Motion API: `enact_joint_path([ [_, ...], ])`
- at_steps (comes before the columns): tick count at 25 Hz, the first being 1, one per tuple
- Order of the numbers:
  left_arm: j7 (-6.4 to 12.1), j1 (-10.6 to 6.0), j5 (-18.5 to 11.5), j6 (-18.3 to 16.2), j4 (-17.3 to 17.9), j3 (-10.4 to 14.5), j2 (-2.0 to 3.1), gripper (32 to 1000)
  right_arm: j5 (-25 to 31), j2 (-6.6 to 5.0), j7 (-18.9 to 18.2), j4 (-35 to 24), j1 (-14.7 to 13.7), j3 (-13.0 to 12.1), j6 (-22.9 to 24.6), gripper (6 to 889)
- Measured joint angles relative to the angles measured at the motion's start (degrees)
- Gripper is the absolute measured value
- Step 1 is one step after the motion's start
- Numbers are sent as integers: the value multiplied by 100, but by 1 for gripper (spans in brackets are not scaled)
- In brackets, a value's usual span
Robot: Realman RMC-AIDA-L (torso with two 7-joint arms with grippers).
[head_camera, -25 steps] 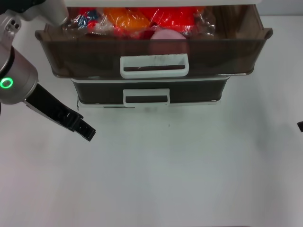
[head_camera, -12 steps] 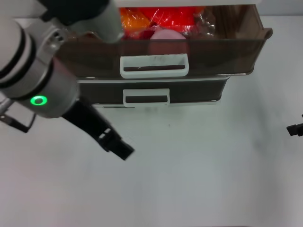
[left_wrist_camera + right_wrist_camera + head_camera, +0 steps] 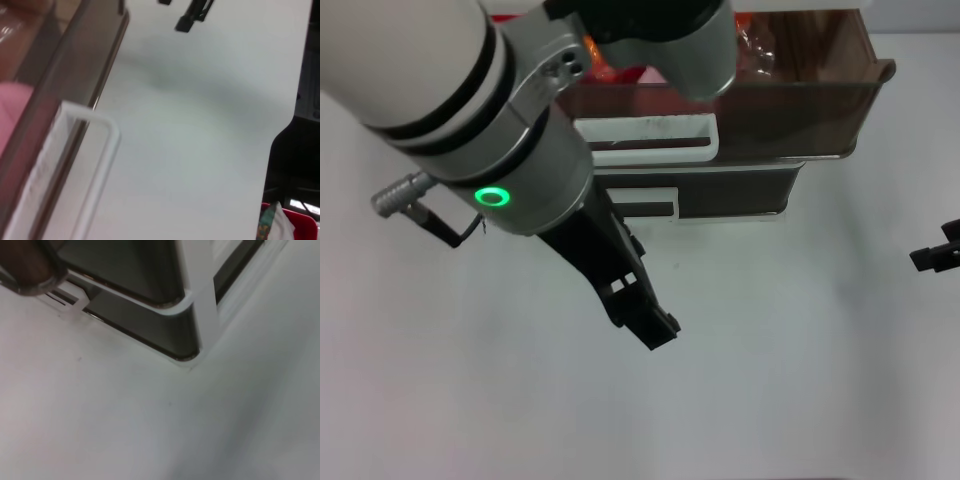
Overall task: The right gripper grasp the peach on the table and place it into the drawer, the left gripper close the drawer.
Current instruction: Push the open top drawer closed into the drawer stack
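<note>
The left wrist view catches the peach (image 3: 12,112), sitting pink inside the open drawer (image 3: 800,105); the head view hides part of it behind the left arm. The left gripper (image 3: 655,328) hangs over the white table (image 3: 800,380) out front holding nothing, can't tell its jaw gap, same for the right gripper (image 3: 932,256) parked at the right edge.

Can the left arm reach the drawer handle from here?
Probably yes. The left gripper hangs over bare table in front of the handle, nothing between them; the drawer is open.

Below me: packets and a second drawer.
Orange and red packets (image 3: 760,30) are lying up top; the lower drawer (image 3: 740,192) is sitting shut underneath.
</note>
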Motion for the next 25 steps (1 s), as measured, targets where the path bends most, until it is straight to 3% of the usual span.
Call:
enact_joint_path([
  [9,438,-452,110,169,-631,5,-49,816,0,15,1,64,70,-1,-129,743],
  [21,875,-789,111,624,-1248,-70,-47,815,0,27,-8,83,86,-21,-132,743],
  [25,1033,-849,99,703,-1475,-291,-40,815,0,38,-8,172,142,-29,-200,743],
])
